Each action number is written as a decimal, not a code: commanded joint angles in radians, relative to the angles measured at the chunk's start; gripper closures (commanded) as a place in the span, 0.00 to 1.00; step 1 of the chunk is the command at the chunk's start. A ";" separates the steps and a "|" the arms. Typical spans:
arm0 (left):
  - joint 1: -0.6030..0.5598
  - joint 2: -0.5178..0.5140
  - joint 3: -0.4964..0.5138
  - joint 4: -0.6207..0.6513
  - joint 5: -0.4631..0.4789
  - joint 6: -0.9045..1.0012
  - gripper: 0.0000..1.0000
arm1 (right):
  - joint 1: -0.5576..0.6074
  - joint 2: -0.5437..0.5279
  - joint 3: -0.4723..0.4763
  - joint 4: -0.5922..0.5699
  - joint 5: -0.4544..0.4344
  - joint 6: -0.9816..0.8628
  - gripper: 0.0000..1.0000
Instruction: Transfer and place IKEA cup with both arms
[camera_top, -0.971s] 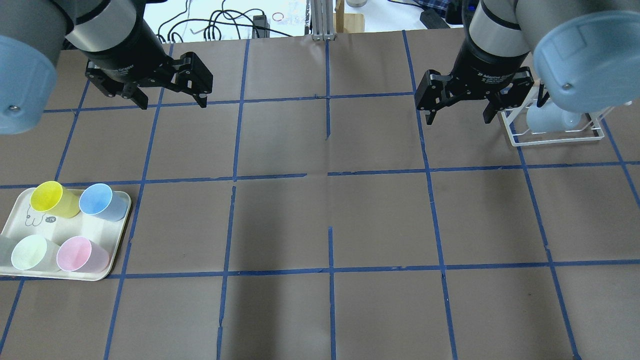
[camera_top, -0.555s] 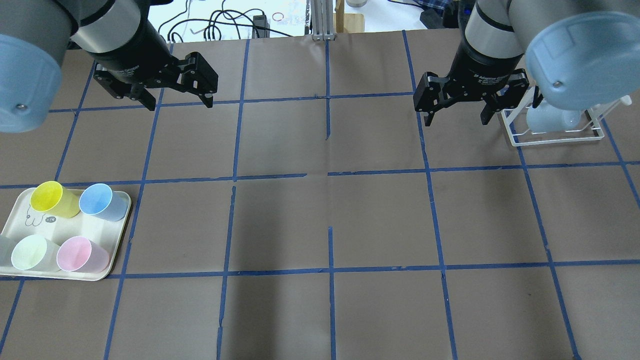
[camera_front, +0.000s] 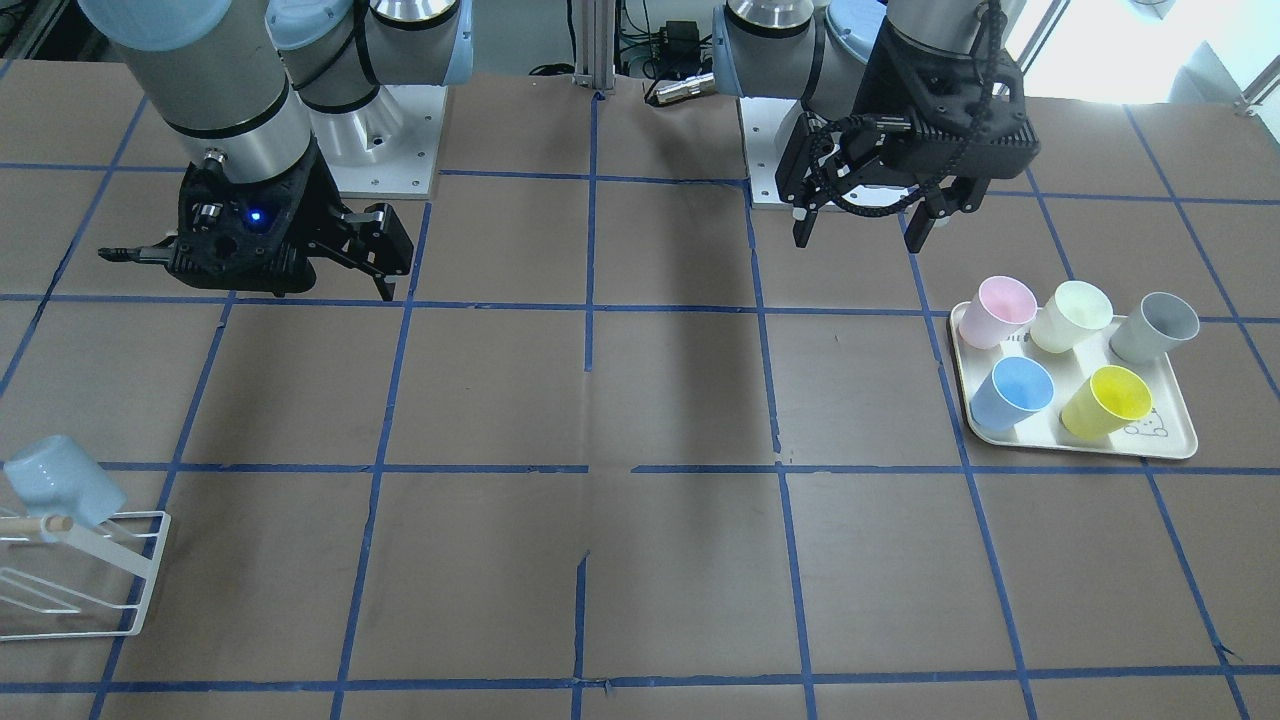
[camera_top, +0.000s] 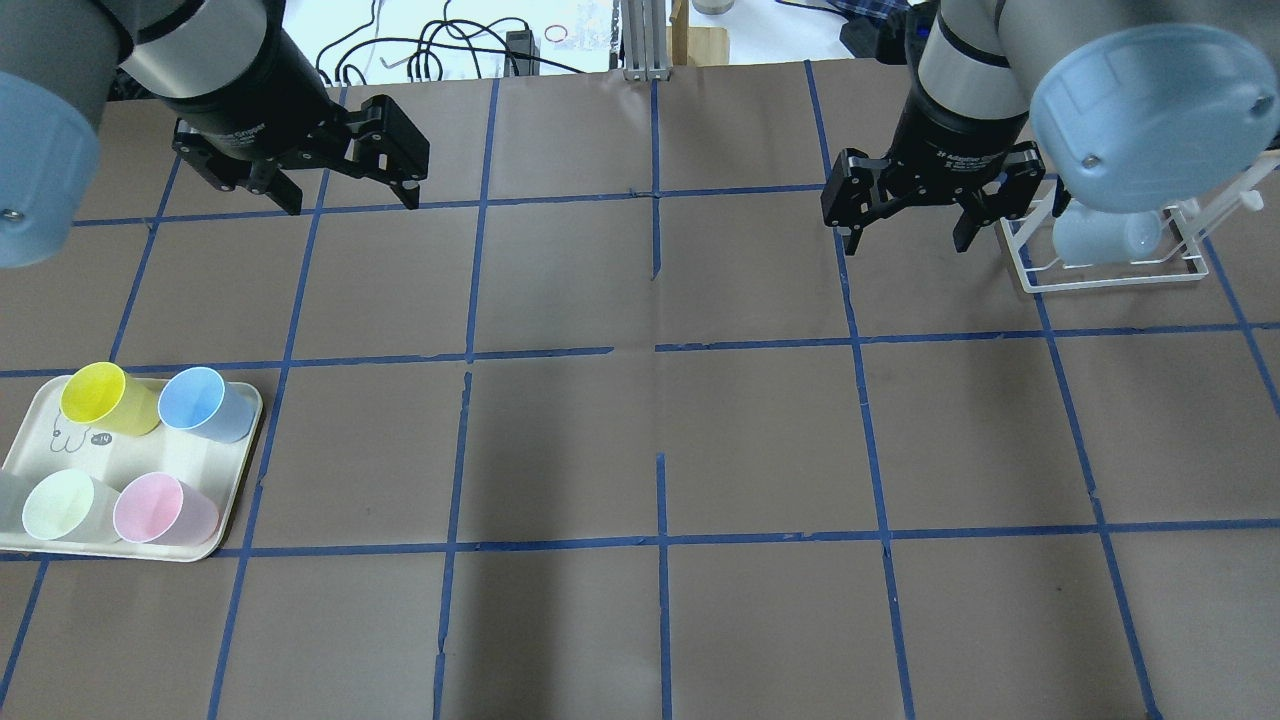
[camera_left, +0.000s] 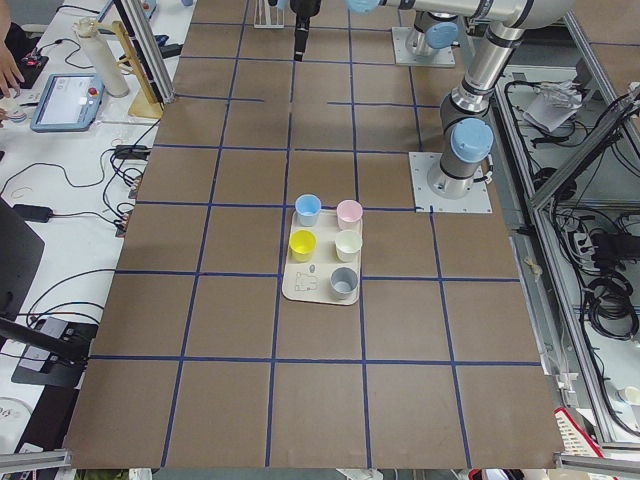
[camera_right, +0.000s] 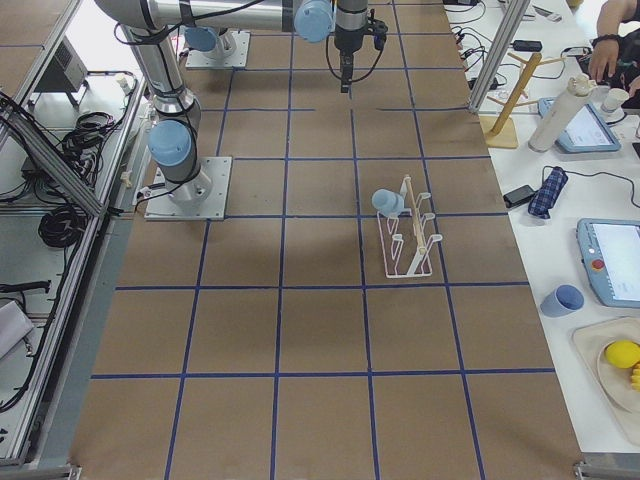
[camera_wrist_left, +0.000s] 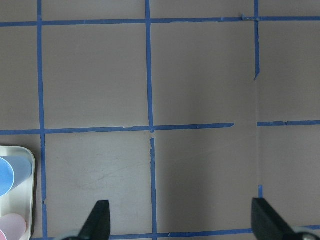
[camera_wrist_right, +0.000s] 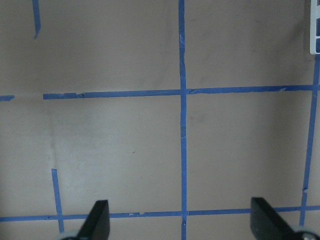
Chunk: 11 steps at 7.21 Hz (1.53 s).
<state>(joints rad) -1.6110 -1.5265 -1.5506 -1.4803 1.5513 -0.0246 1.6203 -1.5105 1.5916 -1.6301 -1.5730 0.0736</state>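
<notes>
Presently the IKEA cup (camera_top: 1090, 238) hangs tilted on a peg of the white wire rack (camera_top: 1110, 284), with neither arm touching it. The right gripper (camera_top: 904, 245) hovers high above the table, well clear of the rack, on its side toward the table's middle. Its fingers are spread wide with nothing between them, and the right wrist view confirms only taped table and a corner of the rack below. The left gripper (camera_top: 352, 207) is well apart from the rack, toward the opposite end of the table, likewise spread and empty. Its wrist view shows only table and part of the tray with the blue and pink cups. Over the last second the right gripper has drawn slightly away from the rack toward the middle, and its elbow joint has swung the same way. The left gripper shifted a little and came back near its former spot. Neither jaw spread has altered. The cup has not moved on its peg. The tray (camera_top: 235, 460), well apart from the rack at the far end, keeps its deeper blue cup (camera_top: 205, 402) and the other pastel cups undisturbed. Judgement: placement appears complete and the arms are clearing off. The right arm's bulk is high above the table, well clear of the rack.
</notes>
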 joint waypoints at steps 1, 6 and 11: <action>0.000 -0.003 -0.015 0.000 0.001 0.000 0.00 | 0.001 0.013 -0.005 -0.004 0.007 0.000 0.00; 0.000 -0.014 -0.008 -0.118 0.006 -0.006 0.00 | 0.001 0.026 -0.013 -0.002 -0.001 -0.003 0.00; 0.006 -0.017 -0.005 -0.111 0.007 -0.003 0.00 | -0.022 0.038 -0.015 0.002 -0.030 -0.049 0.00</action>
<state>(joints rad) -1.6046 -1.5395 -1.5520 -1.5945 1.5562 -0.0282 1.6128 -1.4729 1.5778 -1.6330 -1.5820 0.0552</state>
